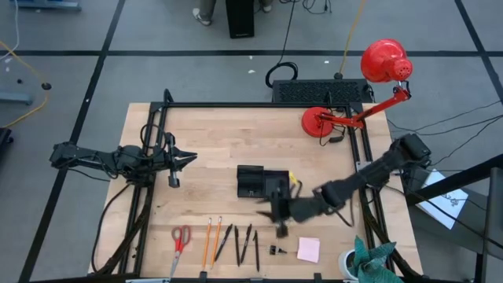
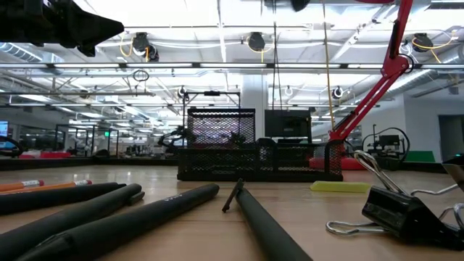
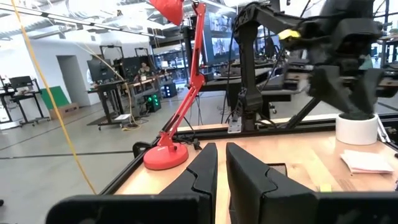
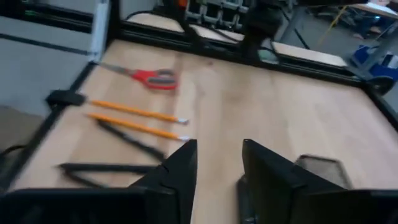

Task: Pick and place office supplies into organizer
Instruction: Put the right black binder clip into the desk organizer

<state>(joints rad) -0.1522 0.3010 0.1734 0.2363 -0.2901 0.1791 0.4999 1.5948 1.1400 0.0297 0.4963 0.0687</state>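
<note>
Your right gripper (image 1: 280, 214) sits just off the organizer (image 1: 253, 181) at its 5 o'clock, fingers (image 4: 180, 171) parted with nothing between them. Supplies lie in a row at its 7 o'clock: scissors (image 1: 181, 237), pencils (image 1: 211, 240), pens (image 1: 240, 242) (sticky pad (image 1: 308, 250) at 4). Left gripper (image 1: 179, 159) waits at 9 o'clock, fingers nearly together, empty.

A red desk lamp (image 1: 369, 86) stands at the far right corner of the wooden table (image 1: 212, 141). Just behind the lamp's round base lies a black keyboard-like slab (image 1: 318, 91). Near the table's front right corner, far from the lamp, is a white cup (image 1: 348, 263) with green cloth (image 1: 373, 259).
</note>
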